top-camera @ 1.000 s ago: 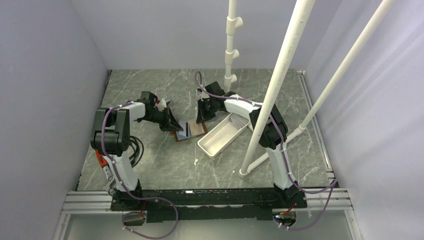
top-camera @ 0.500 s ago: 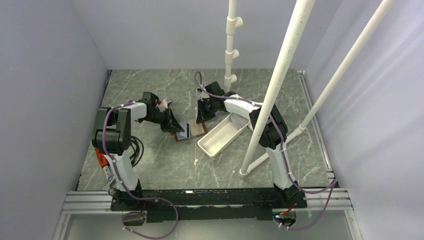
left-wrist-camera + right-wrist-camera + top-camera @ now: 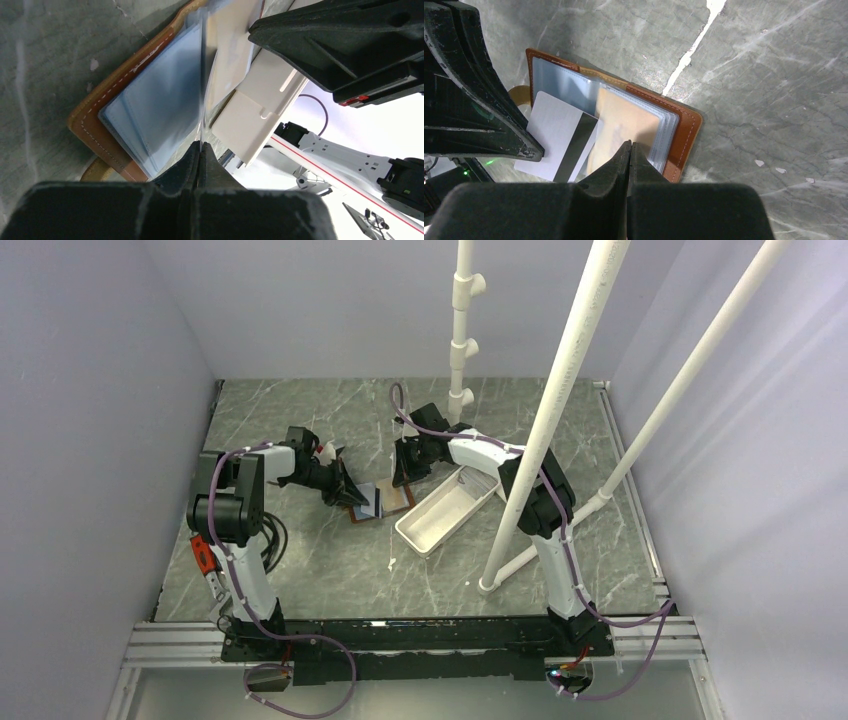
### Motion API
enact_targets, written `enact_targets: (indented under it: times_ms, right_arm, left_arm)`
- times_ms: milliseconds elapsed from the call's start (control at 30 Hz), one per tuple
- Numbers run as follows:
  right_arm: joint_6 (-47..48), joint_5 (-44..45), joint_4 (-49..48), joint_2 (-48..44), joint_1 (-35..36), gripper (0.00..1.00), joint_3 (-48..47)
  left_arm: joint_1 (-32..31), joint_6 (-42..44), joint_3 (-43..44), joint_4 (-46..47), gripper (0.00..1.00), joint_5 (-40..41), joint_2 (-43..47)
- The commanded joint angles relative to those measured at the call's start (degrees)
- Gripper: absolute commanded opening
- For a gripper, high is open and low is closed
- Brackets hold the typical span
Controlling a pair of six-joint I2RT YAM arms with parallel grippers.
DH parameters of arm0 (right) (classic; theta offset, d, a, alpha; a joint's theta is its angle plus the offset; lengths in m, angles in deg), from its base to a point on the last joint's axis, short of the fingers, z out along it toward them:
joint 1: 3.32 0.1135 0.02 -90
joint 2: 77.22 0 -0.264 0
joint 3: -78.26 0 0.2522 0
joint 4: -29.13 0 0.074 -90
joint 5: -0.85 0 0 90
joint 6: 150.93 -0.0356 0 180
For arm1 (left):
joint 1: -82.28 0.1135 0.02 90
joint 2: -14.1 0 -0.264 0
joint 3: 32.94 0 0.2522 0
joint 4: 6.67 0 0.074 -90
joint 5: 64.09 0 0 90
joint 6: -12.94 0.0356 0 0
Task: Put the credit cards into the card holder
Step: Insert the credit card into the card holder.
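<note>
left gripper (image 3: 200,145) pinching 1 striped credit card (image 3: 556,145) over open card holder (image 3: 684,130) lying mid-table, right gripper (image 3: 629,145) fingers closed together, tips resting on tan card (image 3: 624,125)

arms (image 3: 252,585): white links, black joints | cables (image 3: 212,490): purple | left hand (image 3: 200,148), right hand (image 3: 630,146): black wedges

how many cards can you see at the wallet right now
2. A white card with a black stripe lies partly on the open wallet; a tan card sits in a clear sleeve beside it. Others may be hidden in the sleeves.
</note>
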Motion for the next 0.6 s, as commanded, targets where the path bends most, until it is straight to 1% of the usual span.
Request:
enact_targets:
  times_ms: [0, 167, 367, 567]
  right_arm:
    - [1.0, 2.0, 0.8, 1.4, -0.1, 0.0, -1.3]
    - [1.3, 2.4, 1.1, 1.4, -0.1, 0.0, -1.1]
    - [1.4, 2.4, 1.1, 1.6, -0.1, 0.0, -1.1]
    - [1.3, 2.1, 1.1, 2.0, -0.1, 0.0, -1.2]
  left_arm:
    - [-0.3, -3.5, 0.2, 4.1, 0.0, 0.6, -0.8]
    - [-0.3, -9.0, -2.1, 10.3, 0.0, 1.2, -0.4]
    - [-0.3, -12.0, -3.7, 13.7, 0.0, 2.6, -0.2]
    - [-0.3, -13.2, -4.6, 14.9, 0.0, 4.3, 0.4]
